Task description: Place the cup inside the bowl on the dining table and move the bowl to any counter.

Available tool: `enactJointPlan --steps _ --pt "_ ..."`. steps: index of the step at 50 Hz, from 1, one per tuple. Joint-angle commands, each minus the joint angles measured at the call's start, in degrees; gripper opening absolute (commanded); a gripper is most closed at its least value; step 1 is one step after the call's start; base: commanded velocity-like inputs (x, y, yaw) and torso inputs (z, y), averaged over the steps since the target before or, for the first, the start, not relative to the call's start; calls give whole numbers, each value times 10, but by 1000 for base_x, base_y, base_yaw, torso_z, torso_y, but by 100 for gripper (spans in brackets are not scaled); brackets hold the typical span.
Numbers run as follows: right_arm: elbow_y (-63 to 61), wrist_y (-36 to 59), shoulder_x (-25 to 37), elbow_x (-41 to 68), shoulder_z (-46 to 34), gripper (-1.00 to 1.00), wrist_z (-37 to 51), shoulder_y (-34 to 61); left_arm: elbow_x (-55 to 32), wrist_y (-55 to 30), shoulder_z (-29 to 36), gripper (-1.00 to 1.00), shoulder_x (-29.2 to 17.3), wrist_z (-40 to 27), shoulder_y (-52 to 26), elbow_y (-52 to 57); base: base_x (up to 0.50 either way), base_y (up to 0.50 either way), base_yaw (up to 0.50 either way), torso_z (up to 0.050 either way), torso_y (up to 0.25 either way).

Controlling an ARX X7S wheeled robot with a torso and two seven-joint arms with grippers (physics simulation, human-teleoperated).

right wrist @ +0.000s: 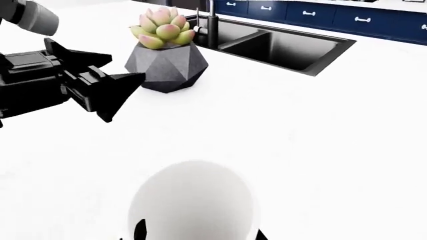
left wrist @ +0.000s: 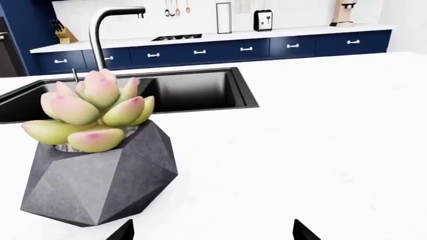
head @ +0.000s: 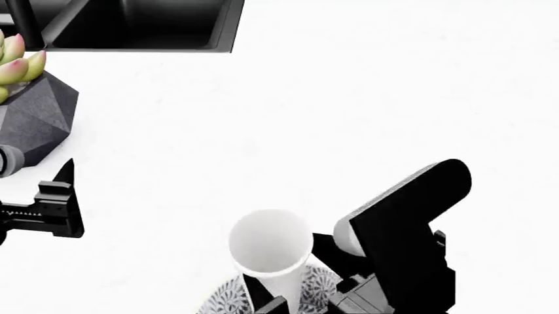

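The cup stands upright in the bowl, which is mostly cut off at the head view's lower edge, on the white table. The right gripper has its fingertips on either side of the cup, though contact is hard to make out. The left gripper hangs empty, jaws wide, near the planter beside the sink. No writing is readable.

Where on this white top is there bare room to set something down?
Bare: the wide stretch right of the planter and below the sink, out to the right edge. Crowded: the near edge, where the cup, bowl and right gripper cluster; the left gripper hangs beside the planter.
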Motion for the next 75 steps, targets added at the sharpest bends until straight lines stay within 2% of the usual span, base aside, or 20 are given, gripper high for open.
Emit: enactJointPlan --steps 1,31,32,45,59,67,75 --pt "-59 2 21 43 26 -100 24 -71 -4 -2 1 100 -1 -3 0 6 0 0 0 0 0" --pt "-66 -16 45 39 10 -100 34 -99 -9 -3 5 100 -2 -6 -1 6 0 0 0 0 0" --pt "-66 -17 46 41 10 100 35 -100 -8 -3 6 100 -1 -7 -2 6 0 0 0 0 0" --pt "-70 -31 60 73 12 100 58 -90 -11 -4 8 100 -1 -9 -4 6 0 0 0 0 0" --pt "-49 -108 94 212 44 100 125 -38 -15 -8 11 100 1 -13 -13 7 0 0 0 0 0" --pt "-27 -138 138 274 44 100 162 12 -18 -10 13 100 2 -14 -16 8 0 0 0 0 0" --pt "10 -148 175 284 94 100 158 -23 -17 -5 14 100 3 -14 -14 5 0 0 0 0 0"
